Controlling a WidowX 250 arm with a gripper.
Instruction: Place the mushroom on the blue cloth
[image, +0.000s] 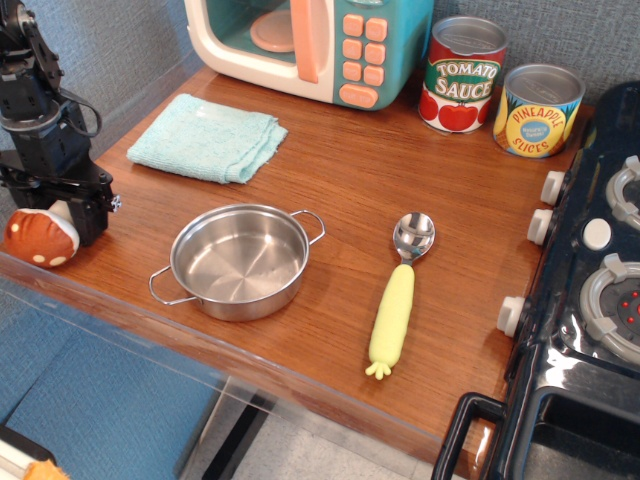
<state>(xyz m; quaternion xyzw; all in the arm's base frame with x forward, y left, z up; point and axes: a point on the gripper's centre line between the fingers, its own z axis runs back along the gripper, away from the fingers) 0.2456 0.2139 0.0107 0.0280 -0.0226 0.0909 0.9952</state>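
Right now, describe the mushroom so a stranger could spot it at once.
Start at the steel pan near the front of the wooden table, then go left to the table's corner, where the black gripper stands. The mushroom lies there on its side at the gripper's tip. It alone has a reddish-brown cap with cream spots.

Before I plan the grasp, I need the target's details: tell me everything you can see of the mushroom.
The mushroom is a small toy lying on its side at the front left corner of the wooden table, near the edge. Its rounded reddish-brown cap with cream spots faces left and forward; a short white stem points right, toward the gripper. It looks soft or smooth plastic; I cannot tell which. The black gripper is down over the stem and hides most of it; whether it grips it cannot be seen. The mushroom lies apart from the pan and the blue cloth.
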